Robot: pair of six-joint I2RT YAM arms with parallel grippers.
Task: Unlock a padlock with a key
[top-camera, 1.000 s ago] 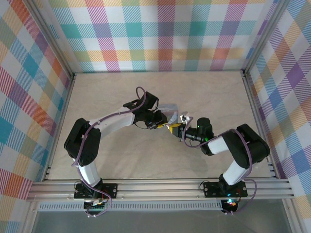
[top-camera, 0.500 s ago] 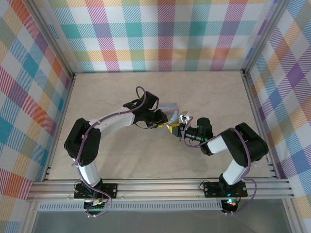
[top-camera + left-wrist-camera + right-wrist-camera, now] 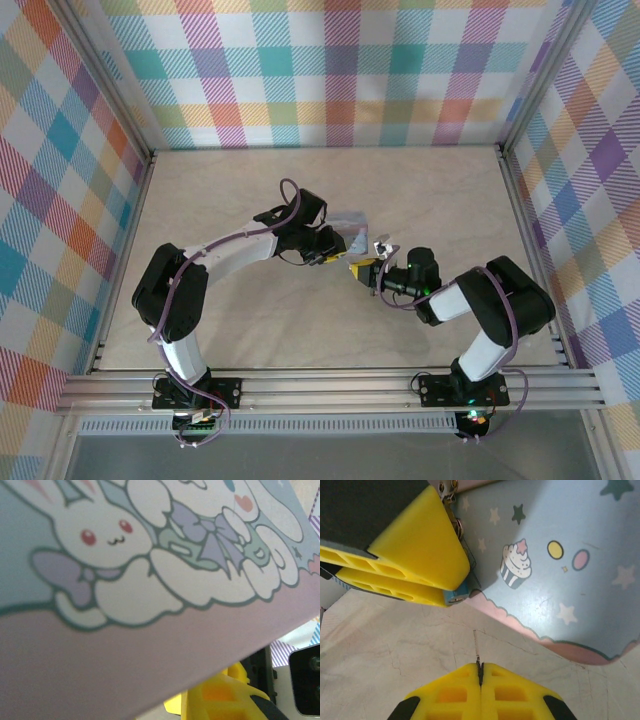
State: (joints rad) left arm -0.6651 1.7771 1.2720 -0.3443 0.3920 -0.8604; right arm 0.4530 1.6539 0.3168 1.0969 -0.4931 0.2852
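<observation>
Presently, locate the padlock (image 3: pixel 454 597) near the centre of the surface (image 3: pixel 395 645): seemingly the small blue edge pinched in the clamped left tool (image 3: pixel 456 589), against the pale blue tin (image 3: pixel 560 555). Treat as light, rigid and slick-sided; hold by the flat body faces, leaving the keyhole end clear. Note right tool (image 3: pixel 480 672) clenched tip to tip just beside; key between tips not discernible.

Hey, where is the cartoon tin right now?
In the overhead view the tin is held up by the left tool near the middle of the table.
</observation>
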